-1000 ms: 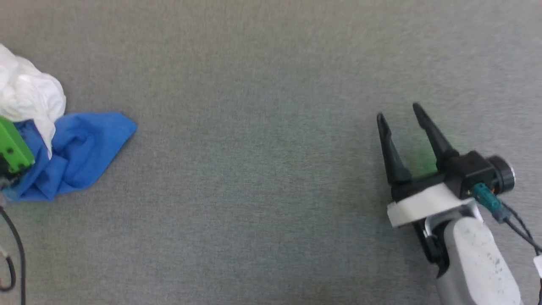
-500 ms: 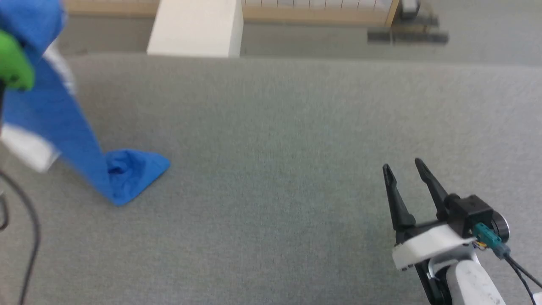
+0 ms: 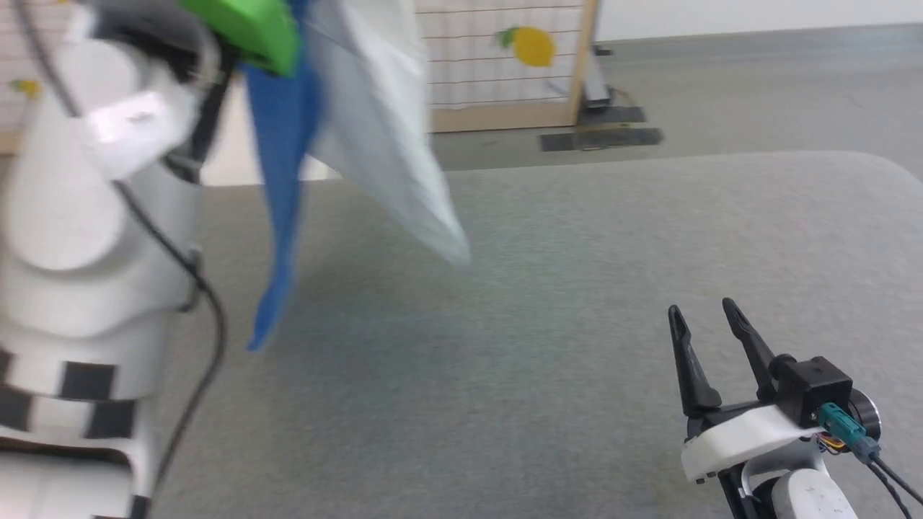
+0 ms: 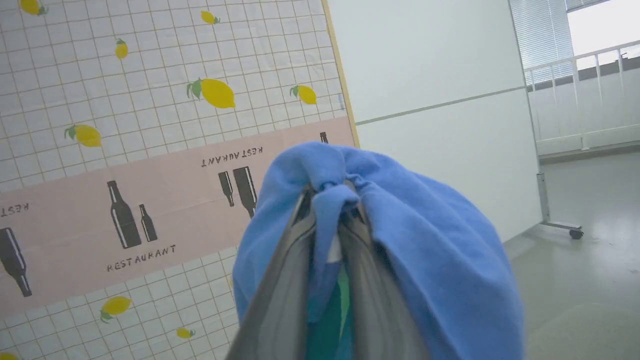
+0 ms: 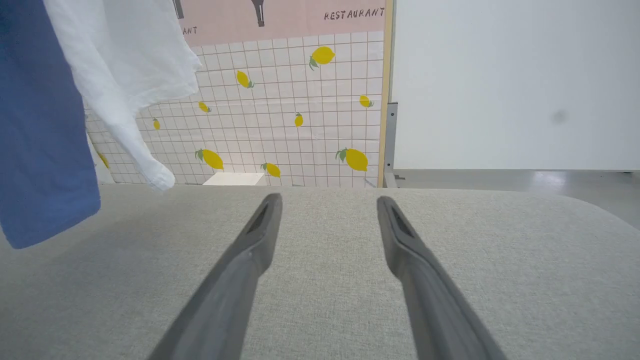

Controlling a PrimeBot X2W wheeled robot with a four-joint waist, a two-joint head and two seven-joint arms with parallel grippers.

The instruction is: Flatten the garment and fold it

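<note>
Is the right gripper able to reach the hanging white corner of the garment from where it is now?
Probably yes. The right gripper is open and empty, and nothing stands between it and the garment hanging from the left gripper, only bare grey surface.

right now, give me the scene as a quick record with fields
shirt: hanging in the air, bunched at the top, blue part beside white part, not flattened
left tool: shut on the shirt, raised high
right tool: open, empty, low over the table
table: grey fabric top
background: lemon-print screen
</note>
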